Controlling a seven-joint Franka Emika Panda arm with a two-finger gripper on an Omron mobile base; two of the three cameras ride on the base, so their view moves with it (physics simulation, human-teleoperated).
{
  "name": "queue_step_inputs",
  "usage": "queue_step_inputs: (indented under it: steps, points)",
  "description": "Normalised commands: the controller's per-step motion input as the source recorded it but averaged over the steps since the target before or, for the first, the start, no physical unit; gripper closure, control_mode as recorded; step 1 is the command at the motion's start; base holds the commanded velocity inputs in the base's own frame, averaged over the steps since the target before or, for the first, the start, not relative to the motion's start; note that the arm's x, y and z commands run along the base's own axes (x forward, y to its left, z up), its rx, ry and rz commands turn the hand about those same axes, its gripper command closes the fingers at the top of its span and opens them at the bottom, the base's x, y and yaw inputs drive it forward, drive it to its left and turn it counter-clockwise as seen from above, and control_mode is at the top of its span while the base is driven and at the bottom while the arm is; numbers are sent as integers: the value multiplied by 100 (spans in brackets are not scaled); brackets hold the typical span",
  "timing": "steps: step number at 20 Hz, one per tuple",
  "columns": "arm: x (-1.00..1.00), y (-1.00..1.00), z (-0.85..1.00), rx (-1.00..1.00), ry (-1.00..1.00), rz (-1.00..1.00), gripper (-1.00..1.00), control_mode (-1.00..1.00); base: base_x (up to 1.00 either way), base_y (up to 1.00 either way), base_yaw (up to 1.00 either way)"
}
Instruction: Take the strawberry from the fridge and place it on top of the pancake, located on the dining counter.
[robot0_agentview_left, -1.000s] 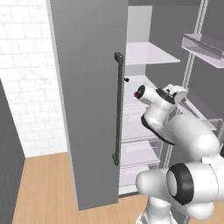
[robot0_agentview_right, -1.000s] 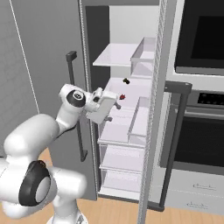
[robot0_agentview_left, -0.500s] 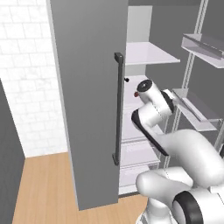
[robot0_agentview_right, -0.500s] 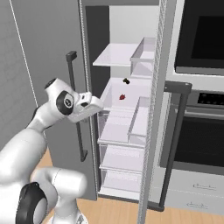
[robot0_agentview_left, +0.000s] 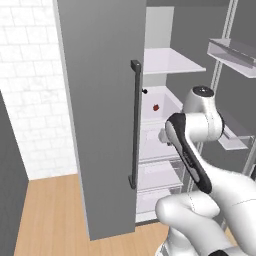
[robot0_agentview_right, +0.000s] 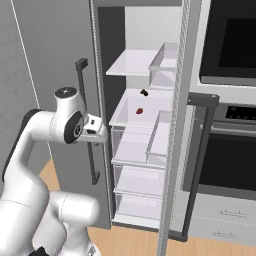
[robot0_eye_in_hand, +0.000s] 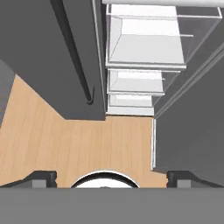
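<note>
Right base view: strawberry (robot0_agentview_right: 140, 111) at upper centre, a small red dot on a white shelf (robot0_agentview_right: 131, 114) inside the open fridge (robot0_agentview_right: 150, 125), well apart from the arm at centre left. Gripper (robot0_eye_in_hand: 111, 177) released, fingers (robot0_eye_in_hand: 41, 178) spread wide at the lower edge of the hand view, grasping nothing and aimed down at the floor and the lower drawers (robot0_eye_in_hand: 135, 81). Probably swinging away from the reach, though hard to tell from one moment.

To do the step well: tilt the hand up toward the shelf, enter between the open door (robot0_agentview_left: 95, 115) at left centre and the door racks, keep clear of the dark bar handle (robot0_agentview_left: 134, 125), then close gently on the fruit from above.

Shelf flat and smooth; small dark object (robot0_agentview_right: 144, 92) just behind the strawberry. Wooden floor (robot0_agentview_left: 50, 215) at lower left, white tiled wall (robot0_agentview_left: 30, 90) at left in the left base view, oven front (robot0_agentview_right: 225, 145) at right in the right one.
</note>
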Motion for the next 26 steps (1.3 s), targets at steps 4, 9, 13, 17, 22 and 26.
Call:
queue_step_inputs:
  steps: [4, 9, 13, 17, 22, 26]
  points:
    - [-83, 0, -4, 12, 17, 0, -100, -100, 0, 0, 0]
    - [-68, 0, -20, 0, 3, 0, -100, -100, 0, 0, 0]
    - [-24, 4, -19, 0, -3, 0, -100, -100, 0, 0, 0]
    - [0, 1, -4, 0, 0, 0, -100, -100, 0, 0, 0]
    - [0, 0, 0, 0, 0, 0, -100, -100, 0, 0, 0]
    - [0, 0, 0, 0, 0, -1, -100, -100, 0, 0, 0]
